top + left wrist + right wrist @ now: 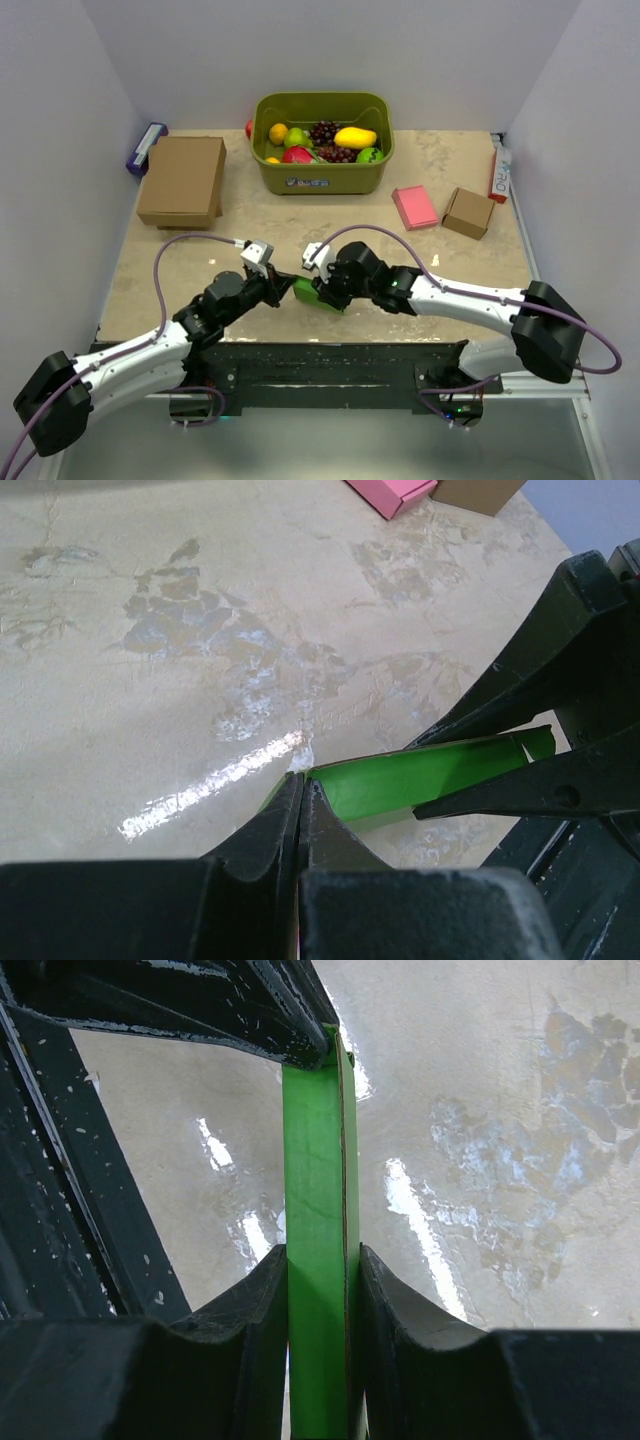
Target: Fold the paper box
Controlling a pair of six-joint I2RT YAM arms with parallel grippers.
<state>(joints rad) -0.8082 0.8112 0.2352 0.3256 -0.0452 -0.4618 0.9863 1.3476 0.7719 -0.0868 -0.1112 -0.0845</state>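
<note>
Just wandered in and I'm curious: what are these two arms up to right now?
Two robot arms are working on a bright green paper box near the front of the table. The right gripper is clamped on its two sides, and the left gripper is shut, pinching one end. It sits between them, narrow and opened out. The fruit bin at the back is not involved.
</note>
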